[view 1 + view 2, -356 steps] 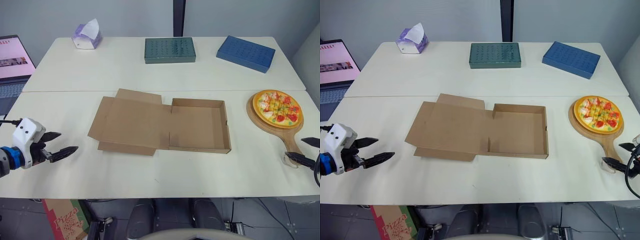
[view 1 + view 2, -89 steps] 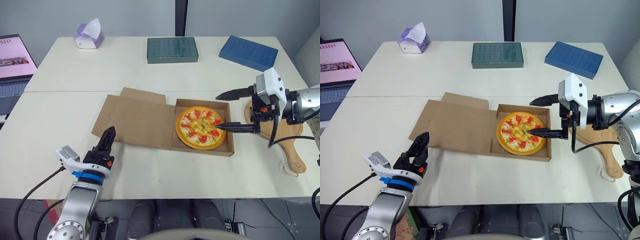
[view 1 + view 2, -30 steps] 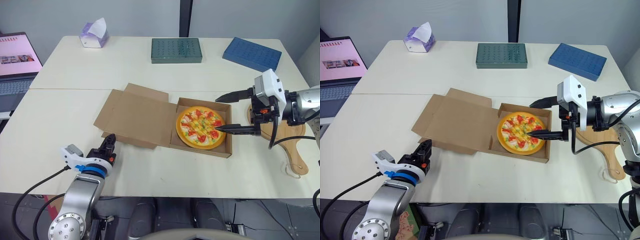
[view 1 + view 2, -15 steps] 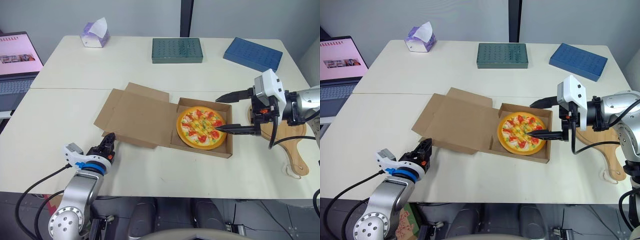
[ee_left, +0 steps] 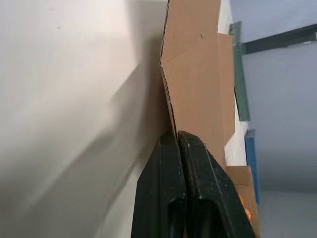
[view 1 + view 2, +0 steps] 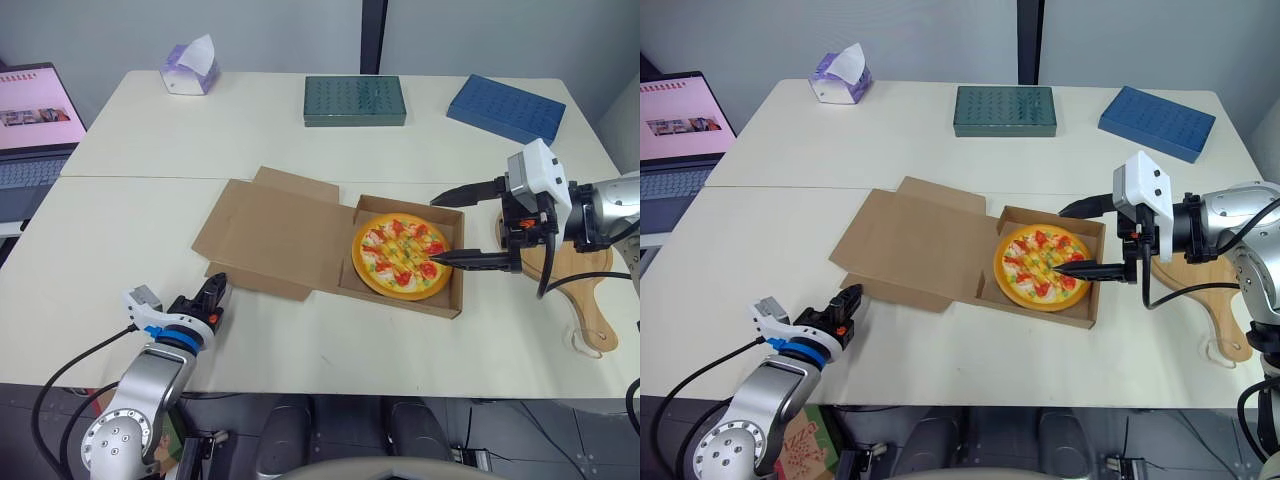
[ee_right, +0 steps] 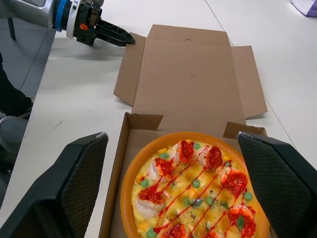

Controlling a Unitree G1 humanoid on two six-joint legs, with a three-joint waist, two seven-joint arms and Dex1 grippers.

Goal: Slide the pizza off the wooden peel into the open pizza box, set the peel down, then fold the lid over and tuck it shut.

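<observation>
Since the lid (image 6: 275,230) lies open left of the pizza (image 6: 402,255), the left jaws, shut and empty, are nearer, at its front flap (image 6: 252,281); right jaws gape empty.

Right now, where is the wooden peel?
Head views: the wooden peel lies on the table, right of the pizza box, partly behind the right gripper.

head pair: high, looking down over cream counter (image 6: 130,230) | left wrist: counter-level, beside open brown cardboard box (image 5: 198,74) | right wrist: faces 9 o'clock, same box
</observation>
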